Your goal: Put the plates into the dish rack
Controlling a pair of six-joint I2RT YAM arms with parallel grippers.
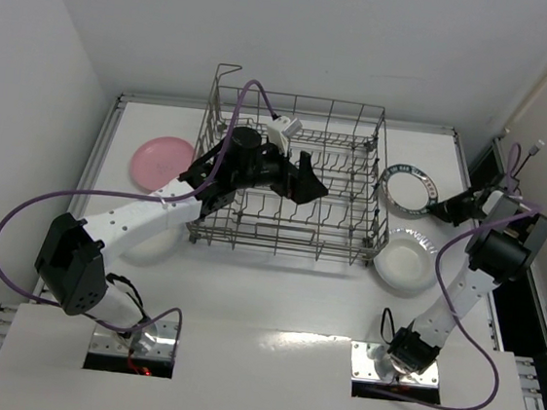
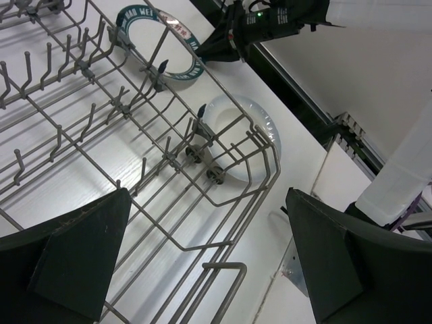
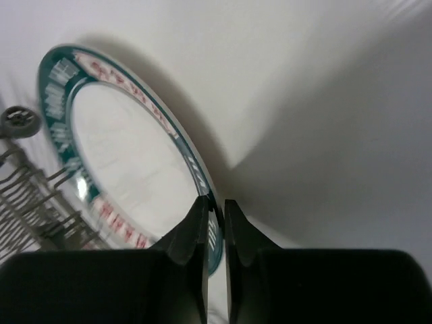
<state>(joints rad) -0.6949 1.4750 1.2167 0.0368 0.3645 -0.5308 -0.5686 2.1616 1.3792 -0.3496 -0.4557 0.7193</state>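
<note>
The grey wire dish rack (image 1: 281, 230) stands mid-table with no plates in it. My left gripper (image 1: 314, 175) hovers open and empty over its right half; the left wrist view shows its wires (image 2: 202, 229) between my spread fingers (image 2: 74, 263). The patterned plate (image 1: 404, 191) sits just right of the rack, tilted. My right gripper (image 1: 440, 207) is shut on its right rim, as the right wrist view (image 3: 216, 210) shows on the teal-and-red plate (image 3: 128, 155). A white plate (image 1: 407, 261) lies flat in front of it. The pink plate (image 1: 161, 162) lies left of the rack. A second white plate is not distinguishable.
White walls close in the table on the left, back and right. The rack's tall wire handle (image 1: 229, 73) rises at its back left corner. The left arm's purple cable (image 1: 28, 209) loops over the left side of the table.
</note>
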